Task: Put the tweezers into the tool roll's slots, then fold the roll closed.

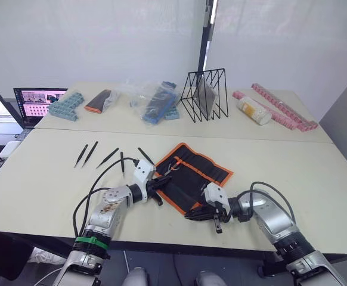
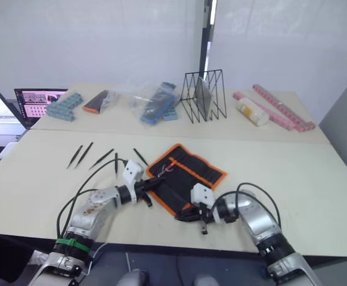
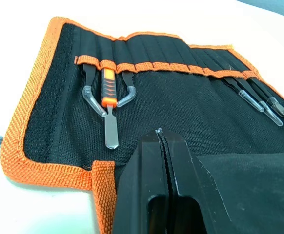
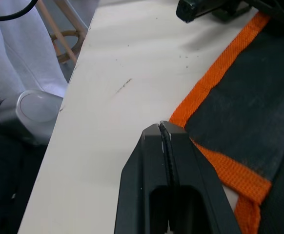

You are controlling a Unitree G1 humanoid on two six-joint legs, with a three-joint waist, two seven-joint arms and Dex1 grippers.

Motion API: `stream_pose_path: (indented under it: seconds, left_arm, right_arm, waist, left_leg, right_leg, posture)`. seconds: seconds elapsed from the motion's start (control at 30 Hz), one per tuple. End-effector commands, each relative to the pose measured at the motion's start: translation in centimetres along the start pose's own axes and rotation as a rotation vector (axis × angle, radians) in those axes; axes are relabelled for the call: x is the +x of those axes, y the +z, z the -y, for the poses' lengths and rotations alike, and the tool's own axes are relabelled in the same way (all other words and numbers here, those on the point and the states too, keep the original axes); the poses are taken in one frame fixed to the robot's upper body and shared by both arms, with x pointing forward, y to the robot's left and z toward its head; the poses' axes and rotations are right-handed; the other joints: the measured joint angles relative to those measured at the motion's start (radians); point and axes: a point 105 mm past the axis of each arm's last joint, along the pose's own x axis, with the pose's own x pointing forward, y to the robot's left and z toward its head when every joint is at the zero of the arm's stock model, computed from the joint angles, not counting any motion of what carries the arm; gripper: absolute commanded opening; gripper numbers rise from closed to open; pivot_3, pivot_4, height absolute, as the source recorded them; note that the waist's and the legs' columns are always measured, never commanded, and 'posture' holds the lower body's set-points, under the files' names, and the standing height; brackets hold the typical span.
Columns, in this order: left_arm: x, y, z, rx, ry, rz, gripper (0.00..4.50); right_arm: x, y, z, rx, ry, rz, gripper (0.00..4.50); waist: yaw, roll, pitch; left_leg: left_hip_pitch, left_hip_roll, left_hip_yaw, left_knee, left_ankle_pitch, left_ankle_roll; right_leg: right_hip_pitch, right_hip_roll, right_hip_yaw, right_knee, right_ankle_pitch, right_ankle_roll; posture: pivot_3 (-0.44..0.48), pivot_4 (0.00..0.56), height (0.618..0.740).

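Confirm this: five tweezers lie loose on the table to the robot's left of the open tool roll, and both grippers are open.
Wrong on the grippers. The wrist views show the left gripper and right gripper with fingers pressed shut. The left eye view shows the five tweezers left of the open tool roll.

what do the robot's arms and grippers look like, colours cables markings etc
Both arms have silver-grey metal forearm shells with black joints. Each wrist carries a small white box-shaped block just behind the black left gripper and the black right gripper. Loose black cables loop alongside each forearm. The left arm has a bright green band near the elbow and brownish marks on its shell. The jaws are smooth, flat black slabs.
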Motion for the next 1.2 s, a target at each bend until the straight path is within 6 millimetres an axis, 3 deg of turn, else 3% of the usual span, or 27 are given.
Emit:
stream_pose_path:
  seconds: [0.03, 0.13, 0.23, 0.37, 0.5, 0.57, 0.6, 0.8, 1.0, 1.03, 1.2]
  left_arm:
    - [-1.2, 1.8, -0.3, 0.048, -0.009, 0.067, 0.03]
    - [-2.2, 4.8, -0.1, 0.073, -0.052, 0.160, 0.03]
    - [-3.6, 6.4, -1.6, 0.125, 0.021, 0.172, 0.03]
    - [-8.4, 9.5, -4.6, 0.180, 0.158, 0.222, 0.03]
    - [-13.0, 9.6, -6.0, 0.185, 0.239, 0.176, 0.03]
    - [-15.3, 8.7, -6.6, 0.178, 0.299, 0.135, 0.03]
    - [-16.6, 8.1, -6.8, 0.168, 0.332, 0.116, 0.55]
    - [-23.0, 4.6, -6.0, 0.101, 0.549, 0.043, 2.40]
    - [-27.9, 1.1, -4.0, -0.013, 0.815, 0.048, 4.41]
    - [-28.7, 0.4, -3.5, -0.028, 0.862, 0.044, 4.50]
    - [-31.2, -1.6, -0.9, -0.085, 0.997, 0.044, 4.50]
  right_arm:
    - [-2.3, 3.3, 0.1, 0.088, -0.001, 0.162, 0.00]
    - [-4.4, 5.0, 0.3, 0.129, -0.018, 0.229, 0.00]
    - [-5.6, 5.9, 0.4, 0.131, -0.036, 0.258, 0.00]
    - [-8.2, 6.4, 1.4, 0.079, -0.131, 0.253, 0.00]
    - [-10.4, 5.3, 3.2, 0.155, -0.203, 0.194, 0.00]
    - [-11.1, 5.2, 3.8, 0.159, -0.224, 0.181, 0.00]
    - [-11.4, 5.1, 4.2, 0.145, -0.243, 0.165, 0.26]
    - [-11.5, 7.4, 6.1, 0.039, -0.245, 0.186, 2.16]
    - [-9.4, 10.7, 7.1, -0.053, -0.150, 0.183, 4.25]
    - [-8.8, 11.0, 7.2, -0.069, -0.126, 0.173, 4.47]
    - [-6.9, 12.7, 7.1, -0.127, -0.029, 0.155, 4.47]
  waist:
    - [-0.001, 0.000, 0.002]
    - [0.003, 0.000, 0.008]
    - [0.012, 0.000, 0.011]
    - [0.014, -0.001, 0.018]
    - [0.008, -0.001, 0.026]
    - [0.006, -0.001, 0.027]
    - [0.003, -0.002, 0.027]
    - [-0.006, -0.003, 0.033]
    - [-0.002, -0.004, 0.034]
    - [-0.001, -0.004, 0.034]
    - [0.002, -0.008, 0.036]
  left_leg:
    - [-0.003, 0.000, 0.000, 0.000, 0.000, 0.000]
    - [-0.013, 0.000, -0.001, 0.000, 0.000, 0.000]
    - [-0.020, -0.001, -0.002, 0.000, 0.001, 0.000]
    - [-0.023, -0.001, -0.002, 0.000, 0.001, 0.000]
    - [-0.027, -0.002, -0.002, 0.001, 0.001, -0.001]
    - [-0.027, -0.001, -0.001, 0.001, 0.001, -0.001]
    - [-0.027, -0.001, -0.001, 0.001, 0.001, -0.001]
    - [-0.027, -0.001, 0.000, 0.000, 0.001, -0.001]
    - [-0.027, 0.000, 0.000, 0.000, 0.001, -0.001]
    - [-0.027, 0.000, 0.000, 0.000, 0.001, -0.002]
    - [-0.027, -0.001, 0.000, 0.000, 0.001, -0.002]
  right_leg:
    - [-0.003, 0.000, 0.000, 0.001, 0.001, -0.002]
    - [-0.011, 0.000, 0.000, 0.001, 0.002, -0.003]
    - [-0.016, 0.000, 0.000, 0.001, 0.002, -0.003]
    - [-0.021, 0.000, 0.000, 0.002, 0.002, -0.003]
    - [-0.025, -0.001, 0.001, 0.003, 0.002, -0.003]
    - [-0.026, -0.001, 0.001, 0.003, 0.002, -0.003]
    - [-0.026, -0.001, 0.001, 0.003, 0.002, -0.003]
    - [-0.028, -0.002, 0.001, 0.003, 0.002, -0.003]
    - [-0.028, -0.002, 0.001, 0.003, 0.002, -0.003]
    - [-0.028, -0.002, 0.001, 0.003, 0.002, -0.003]
    - [-0.028, -0.002, 0.001, 0.003, 0.002, -0.004]
  posture:
    - [0.000, 0.150, 0.734]
    - [0.000, 0.150, 0.734]
    - [0.000, 0.150, 0.734]
    - [0.000, 0.150, 0.734]
    - [0.000, 0.150, 0.734]
    - [0.000, 0.150, 0.734]
    - [0.000, 0.150, 0.734]
    - [0.000, 0.150, 0.734]
    - [0.000, 0.150, 0.734]
    - [0.000, 0.150, 0.734]
    - [0.000, 0.150, 0.734]
